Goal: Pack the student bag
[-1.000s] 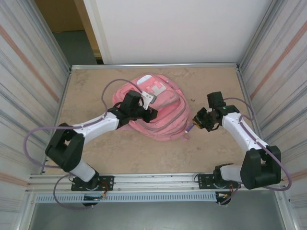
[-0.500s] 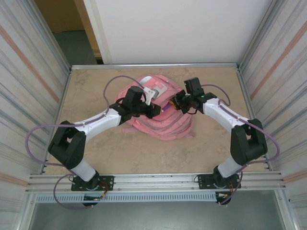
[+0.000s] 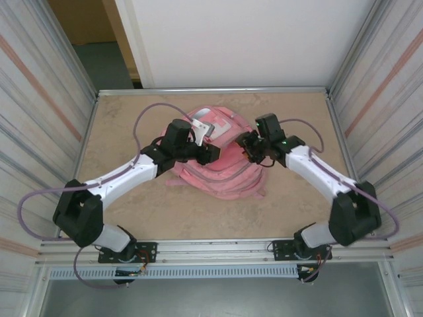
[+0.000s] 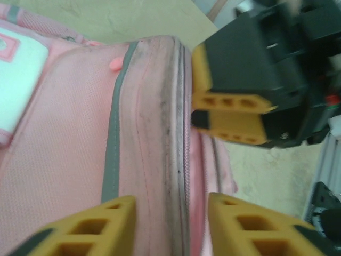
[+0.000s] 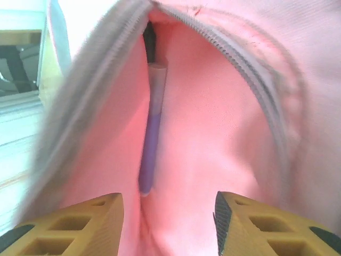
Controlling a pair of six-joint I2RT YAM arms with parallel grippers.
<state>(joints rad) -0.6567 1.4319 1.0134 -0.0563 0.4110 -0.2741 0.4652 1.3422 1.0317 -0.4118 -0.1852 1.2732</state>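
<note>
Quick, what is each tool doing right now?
Left tool: open at the student bag's zipped edge.
Right tool: open, holding nothing; purple pen lies inside the bag.

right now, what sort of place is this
Probably a robot test cell: left arm and right arm bolted to a metal rail, ribbed panel walls around the table, a pink bag on it.

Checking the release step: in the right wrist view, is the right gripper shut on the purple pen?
No: the right gripper is open, and the purple pen lies beyond its fingers inside the open student bag.
</note>
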